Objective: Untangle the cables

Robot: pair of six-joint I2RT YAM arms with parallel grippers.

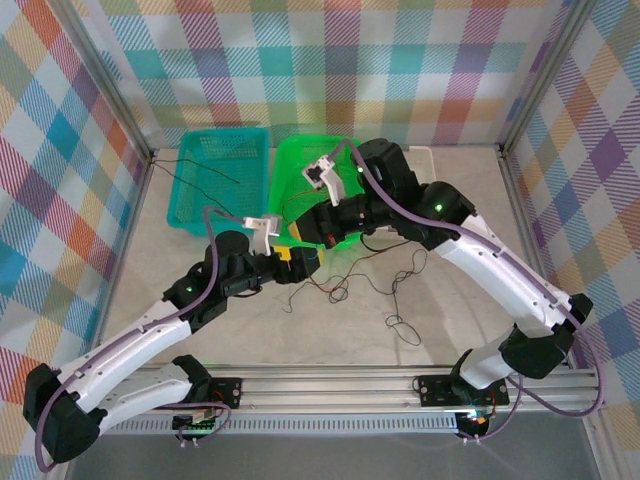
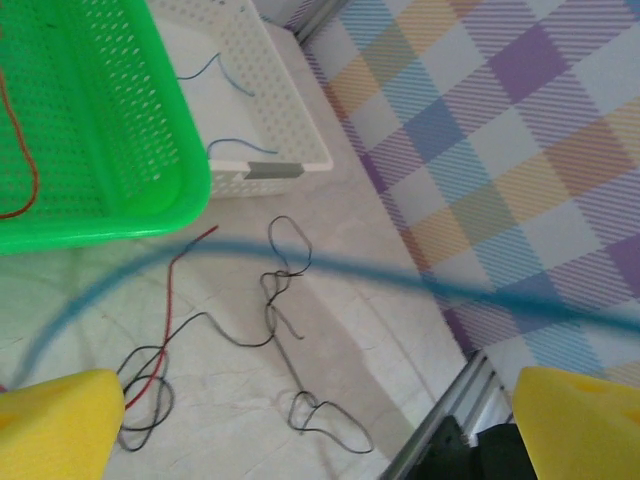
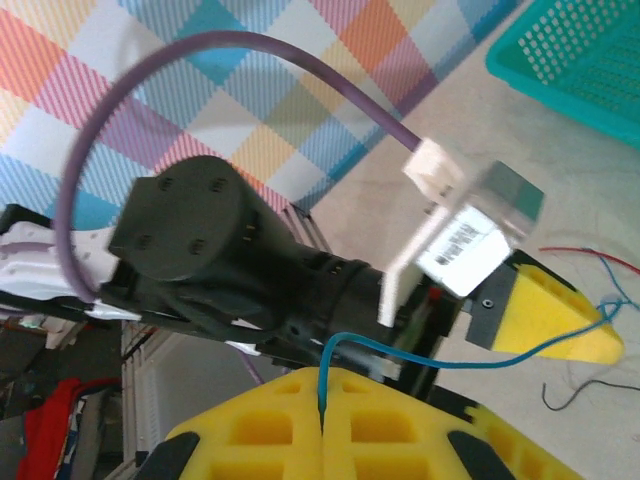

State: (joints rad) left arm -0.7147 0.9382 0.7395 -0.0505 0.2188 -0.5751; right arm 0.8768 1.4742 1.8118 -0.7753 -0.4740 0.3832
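Left wrist view: the left gripper [image 2: 315,400] has its yellow fingers [image 2: 60,425] spread wide at 7 and 5 o'clock, holding nothing. Just beyond them an out-of-focus blue wire [image 2: 300,255] arcs across from 8 to 3 o'clock. Behind it the loose cables [image 2: 272,310] lie on the table [image 2: 400,340]: a black wire [image 2: 300,400] kinked into several loops, and a red wire [image 2: 168,300] crossing the black loops at 7 o'clock. Farther on, at 10 o'clock, the green basket [image 2: 100,200] has a red strand inside. Just beside it, at 12 o'clock, the white basket [image 2: 290,150] holds blue strands.

In the right wrist view the right gripper [image 3: 322,380] has its fingers pressed together, pinching the blue wire, which runs toward 3 o'clock past one finger of the left gripper.

From the top camera, more black loops lie at 5 o'clock of the grippers. The teal basket [image 1: 215,185], at 11 o'clock, holds two black strands.
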